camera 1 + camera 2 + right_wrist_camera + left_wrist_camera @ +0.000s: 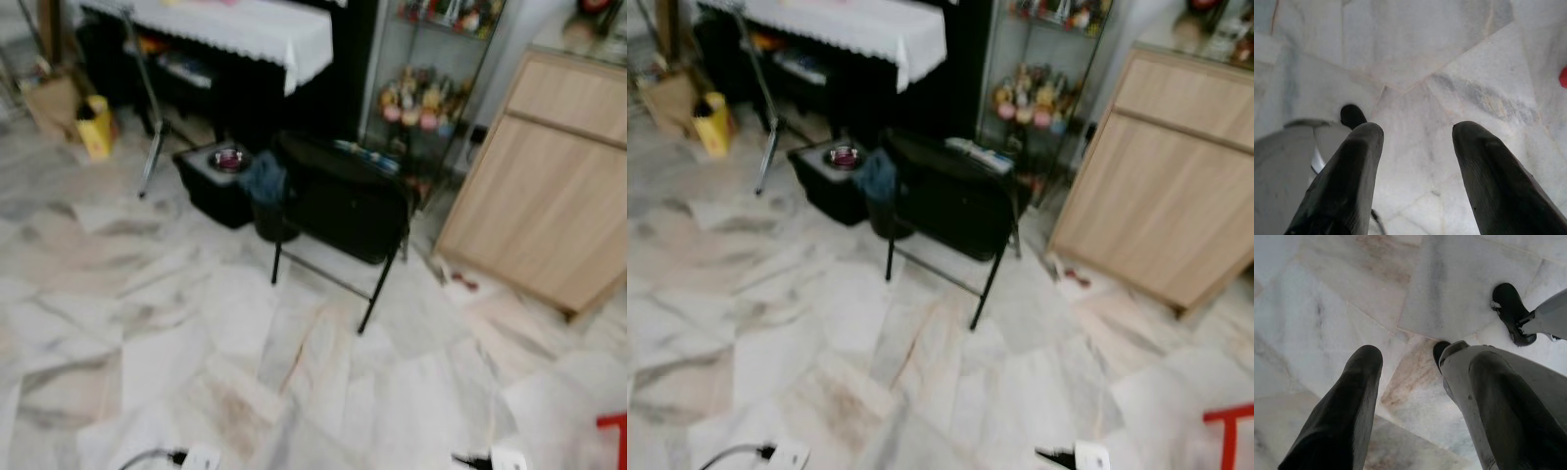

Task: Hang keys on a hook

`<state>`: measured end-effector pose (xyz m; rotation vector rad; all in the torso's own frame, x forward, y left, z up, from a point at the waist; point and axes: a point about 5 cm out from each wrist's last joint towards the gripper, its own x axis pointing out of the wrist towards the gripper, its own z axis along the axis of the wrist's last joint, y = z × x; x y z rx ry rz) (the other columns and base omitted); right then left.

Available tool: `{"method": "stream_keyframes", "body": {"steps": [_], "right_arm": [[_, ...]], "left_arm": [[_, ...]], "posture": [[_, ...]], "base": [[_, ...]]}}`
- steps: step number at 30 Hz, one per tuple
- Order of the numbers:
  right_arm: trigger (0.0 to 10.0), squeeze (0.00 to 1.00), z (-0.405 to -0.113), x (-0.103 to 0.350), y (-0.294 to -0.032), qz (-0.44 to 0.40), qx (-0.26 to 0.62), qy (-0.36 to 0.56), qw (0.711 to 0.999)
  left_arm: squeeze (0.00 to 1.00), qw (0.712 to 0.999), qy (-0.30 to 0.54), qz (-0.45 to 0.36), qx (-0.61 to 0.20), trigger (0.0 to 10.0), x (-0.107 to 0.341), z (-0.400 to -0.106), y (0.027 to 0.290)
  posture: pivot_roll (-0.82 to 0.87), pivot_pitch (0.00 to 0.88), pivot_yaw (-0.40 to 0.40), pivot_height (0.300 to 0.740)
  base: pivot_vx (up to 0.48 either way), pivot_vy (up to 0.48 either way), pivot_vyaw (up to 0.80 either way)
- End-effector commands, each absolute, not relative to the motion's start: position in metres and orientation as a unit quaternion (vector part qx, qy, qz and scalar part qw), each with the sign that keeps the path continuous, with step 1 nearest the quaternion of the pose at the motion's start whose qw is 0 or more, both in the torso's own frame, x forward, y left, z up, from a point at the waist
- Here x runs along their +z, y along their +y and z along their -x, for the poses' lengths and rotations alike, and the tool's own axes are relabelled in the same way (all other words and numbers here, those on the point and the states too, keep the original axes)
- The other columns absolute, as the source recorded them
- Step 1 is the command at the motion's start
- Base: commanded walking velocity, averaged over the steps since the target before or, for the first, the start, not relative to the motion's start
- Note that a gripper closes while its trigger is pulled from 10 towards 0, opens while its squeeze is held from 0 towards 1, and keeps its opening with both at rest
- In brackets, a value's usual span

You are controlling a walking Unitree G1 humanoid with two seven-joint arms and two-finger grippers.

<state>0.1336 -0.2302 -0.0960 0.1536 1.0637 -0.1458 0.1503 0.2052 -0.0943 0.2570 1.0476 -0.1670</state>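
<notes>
Both arms are hung down idle while the robot walks. The right gripper (1415,161) is seen with fingers spread wide over the marble floor (1415,58), nothing held. On the left gripper (1405,396), one black finger is clear; the other is hard to tell from the robot's grey leg, so its opening cannot be told. Ahead, a black folding chair (343,206) stands beside a wooden cabinet (549,186). Keys and hook cannot be made out; the head views are blurred.

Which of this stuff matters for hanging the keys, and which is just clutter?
Job: left hand, right hand, both open and empty.
Clutter: chair, black box, yellow container, cabinet, glass shelf, table.
</notes>
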Motion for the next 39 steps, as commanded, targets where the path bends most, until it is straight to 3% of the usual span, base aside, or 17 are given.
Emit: {"method": "stream_keyframes", "body": {"steps": [1, 35, 39], "right_arm": [[10.0, 0.0, -0.1298, -0.0971, -0.2312, -0.075, -0.073, 0.509, 0.854], [10.0, 0.0, -0.1314, -0.0961, -0.2322, -0.071, -0.066, 0.506, 0.857], [10.0, 0.0, -0.1322, -0.0956, -0.2322, -0.073, -0.065, 0.5, 0.86]], "left_arm": [[0.0, 0.848, 0.51, -0.125, -0.08, 10.0, -0.0973, -0.1424, 0.2062], [0.0, 0.848, 0.51, -0.121, -0.076, 10.0, -0.0974, -0.1428, 0.2051], [0.0, 0.848, 0.51, -0.121, -0.077, 10.0, -0.0975, -0.1426, 0.205]], "posture": [[-0.04, 0.051, -0.032, 0.74], [-0.04, 0.064, -0.038, 0.74], [-0.05, 0.065, -0.039, 0.74]], "base": [[0.0, -0.307, -0.79], [0.0, -0.009, -0.79], [0.0, 0.0, -0.17]]}}
